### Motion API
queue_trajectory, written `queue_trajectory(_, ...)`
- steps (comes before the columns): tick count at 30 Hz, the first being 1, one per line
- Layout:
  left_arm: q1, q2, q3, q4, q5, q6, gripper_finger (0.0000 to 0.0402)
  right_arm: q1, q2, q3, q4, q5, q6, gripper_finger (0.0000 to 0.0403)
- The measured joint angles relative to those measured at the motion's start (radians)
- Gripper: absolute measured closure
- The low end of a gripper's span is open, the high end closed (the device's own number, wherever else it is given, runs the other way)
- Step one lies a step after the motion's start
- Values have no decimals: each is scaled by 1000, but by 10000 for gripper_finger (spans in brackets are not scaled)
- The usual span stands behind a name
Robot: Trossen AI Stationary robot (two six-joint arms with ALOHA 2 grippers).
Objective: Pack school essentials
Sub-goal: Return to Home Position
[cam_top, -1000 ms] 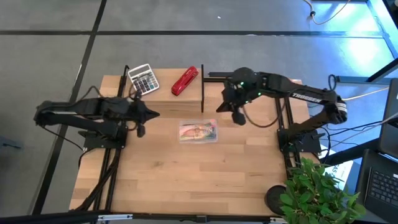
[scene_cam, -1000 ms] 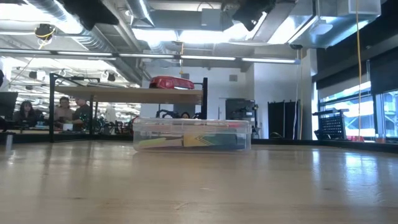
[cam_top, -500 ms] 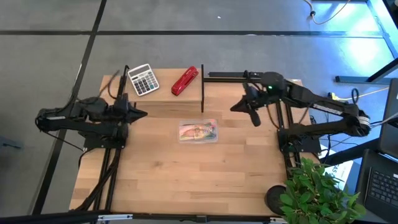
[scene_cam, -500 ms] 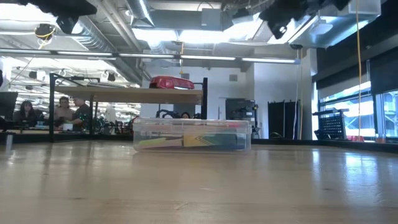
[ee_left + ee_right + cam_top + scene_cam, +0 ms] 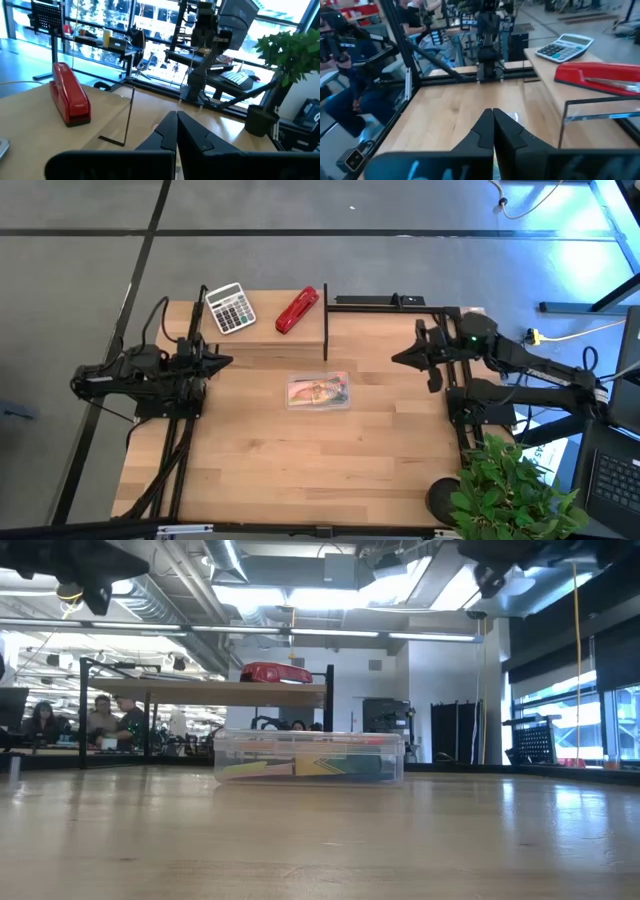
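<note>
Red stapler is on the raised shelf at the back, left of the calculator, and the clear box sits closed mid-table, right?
Not quite. The red stapler lies right of the calculator, not left of it, as the high view shows. The rest holds: both are on the raised shelf at the back, and the clear box sits closed mid-table.

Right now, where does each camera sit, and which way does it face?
High view: above the table, looking straight down; left gripper and right gripper either side of the clear box.
Low view: at tabletop height, level across to the box; arm parts along the top.
Left wrist view: on the left arm, facing the red stapler; own shut fingers show.
Right wrist view: on the right arm, facing stapler and calculator; shut fingers show.
All four show the stapler.
</note>
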Motion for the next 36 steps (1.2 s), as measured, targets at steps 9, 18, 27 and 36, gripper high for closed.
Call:
queue_trajectory(9,0,-15,-13,1,-10,-2,402,0,-213,-137,30,90,73,403)
queue_trajectory(18,0,-15,-13,1,-10,-5,401,0,-415,-372,232,125,135,403)
queue_trajectory(27,0,-15,-19,0,-9,-2,401,0,-619,-507,240,150,145,403)
queue_trajectory(36,-1,-15,-131,54,1,-29,401,0,-682,-546,217,165,151,403)
